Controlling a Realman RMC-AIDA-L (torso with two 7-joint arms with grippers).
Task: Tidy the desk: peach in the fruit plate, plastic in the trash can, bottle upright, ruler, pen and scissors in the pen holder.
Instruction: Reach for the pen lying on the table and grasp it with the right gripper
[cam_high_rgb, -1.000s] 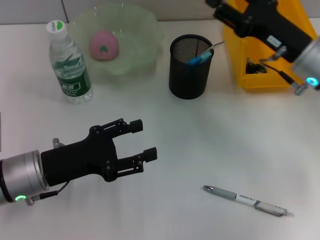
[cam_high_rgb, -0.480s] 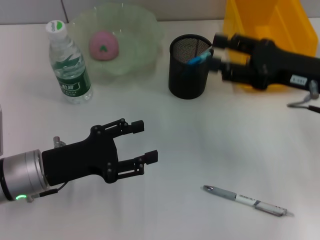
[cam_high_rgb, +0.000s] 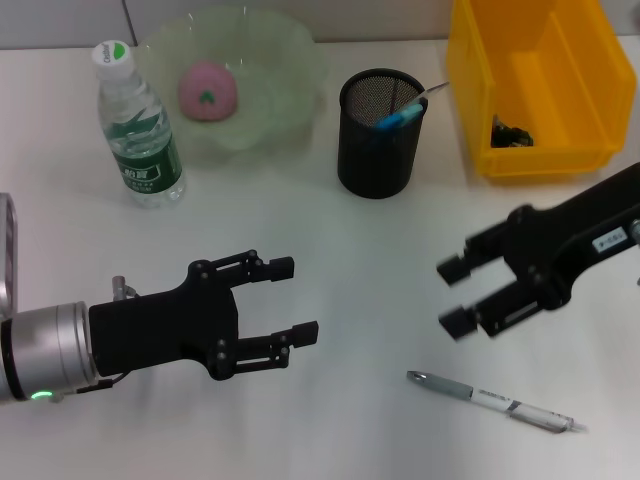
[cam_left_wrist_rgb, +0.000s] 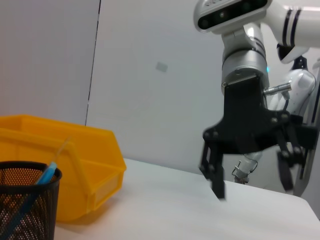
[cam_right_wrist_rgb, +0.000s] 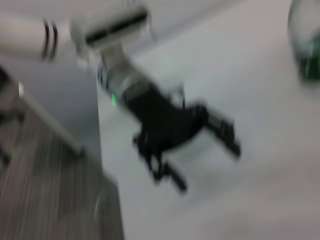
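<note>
The pen (cam_high_rgb: 495, 400), silver and white, lies flat on the table at the front right. My right gripper (cam_high_rgb: 451, 295) hovers open just behind and left of it, holding nothing; the left wrist view shows it too (cam_left_wrist_rgb: 251, 175). My left gripper (cam_high_rgb: 295, 298) is open and empty at the front left. The black mesh pen holder (cam_high_rgb: 378, 140) holds a blue and silver item (cam_high_rgb: 400, 116) that leans out; I cannot tell if it is the scissors or the ruler. The bottle (cam_high_rgb: 140, 125) stands upright. The pink peach (cam_high_rgb: 208, 90) rests in the green fruit plate (cam_high_rgb: 290, 60). Dark plastic (cam_high_rgb: 515, 132) lies in the yellow trash can (cam_high_rgb: 545, 165).
The pen holder (cam_left_wrist_rgb: 25, 200) and the yellow bin (cam_left_wrist_rgb: 75, 165) also show in the left wrist view. The right wrist view shows my left gripper (cam_right_wrist_rgb: 210, 150) blurred, and the table's edge. Bare table lies between the two grippers.
My right arm swung away from the yellow bin, past the pen holder, down toward the front of the table near the pen. The left arm barely moved.
</note>
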